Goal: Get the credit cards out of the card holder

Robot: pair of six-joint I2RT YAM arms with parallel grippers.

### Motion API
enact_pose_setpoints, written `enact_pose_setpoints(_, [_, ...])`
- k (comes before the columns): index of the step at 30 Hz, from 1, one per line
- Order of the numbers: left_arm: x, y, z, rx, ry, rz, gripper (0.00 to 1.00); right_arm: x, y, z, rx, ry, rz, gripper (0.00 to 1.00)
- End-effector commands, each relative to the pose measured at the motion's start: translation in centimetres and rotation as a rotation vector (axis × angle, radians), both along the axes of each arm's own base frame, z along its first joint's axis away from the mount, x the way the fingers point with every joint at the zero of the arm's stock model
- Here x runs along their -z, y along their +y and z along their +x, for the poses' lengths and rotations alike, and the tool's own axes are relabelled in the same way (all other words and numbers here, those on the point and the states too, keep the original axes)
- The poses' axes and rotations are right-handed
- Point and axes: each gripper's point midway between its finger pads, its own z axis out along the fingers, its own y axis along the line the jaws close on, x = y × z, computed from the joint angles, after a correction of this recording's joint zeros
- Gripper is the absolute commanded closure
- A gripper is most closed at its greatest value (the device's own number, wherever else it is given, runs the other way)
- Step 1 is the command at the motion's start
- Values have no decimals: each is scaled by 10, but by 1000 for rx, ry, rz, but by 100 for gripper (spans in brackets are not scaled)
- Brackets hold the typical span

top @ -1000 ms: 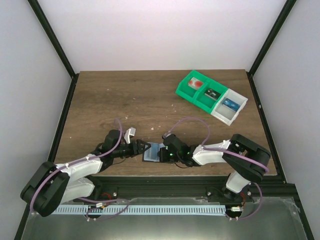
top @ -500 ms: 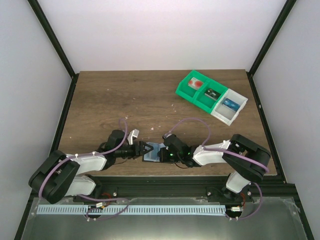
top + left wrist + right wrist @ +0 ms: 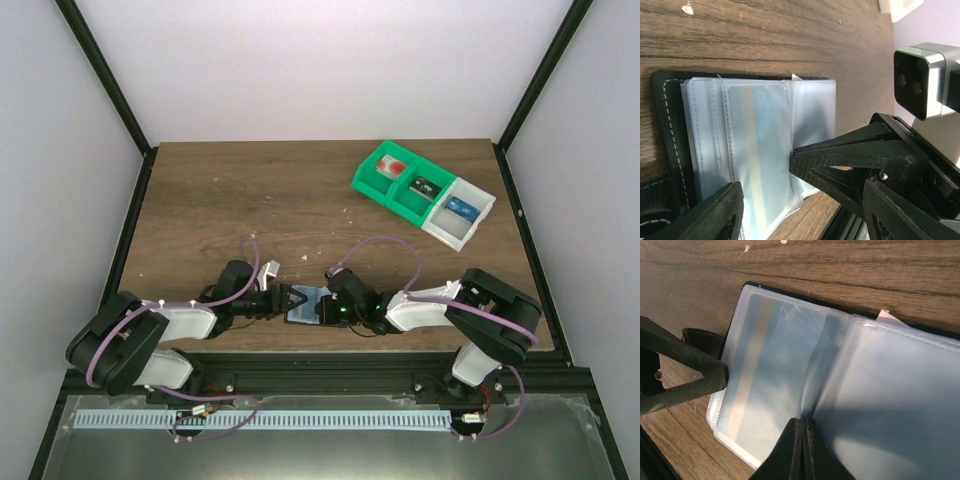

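So the card holder [image 3: 305, 305] lies open at the near edge of the table [image 3: 250, 200], flat, between my two grippers. Its clear sleeves [image 3: 810, 110] are fanned face up. Through the top sleeve I can make out one card [image 3: 757, 150], with a pale stripe along its long side. I can't tell whether any are tucked beneath it.

The left gripper [image 3: 291, 299] comes at the holder from the left. Its jaws are apart, one finger touching the top sleeve's free edge and the other off the sleeve's corner. The right gripper [image 3: 802, 427] is closed, its tips planted at the crease where the sleeves fold. I can't say whether it is pinching a sleeve or only pressing down.

Both sit at the holder, but the left is the open one. I reckon the pull has to run along the card's long axis, out of whichever sleeve end is open, which I can't see.

The count is one holder, at least three sleeves, three cards in the tray and two arms. Well apart at the far right is a tray row [image 3: 368, 184] of three compartments, two green and one white.
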Motion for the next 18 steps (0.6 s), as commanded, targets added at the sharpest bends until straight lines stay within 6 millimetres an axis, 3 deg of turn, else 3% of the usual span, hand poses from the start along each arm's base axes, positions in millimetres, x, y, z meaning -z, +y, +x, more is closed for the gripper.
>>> enact_pose_setpoints(1, [-3,-3,2,17,-29,-1,32,20,-14,-16,-20,64,-67,99])
enact_pose_setpoints(18, [1,2,-1,3,-31,21,32,21,-18,-16,-11,58,-83,100])
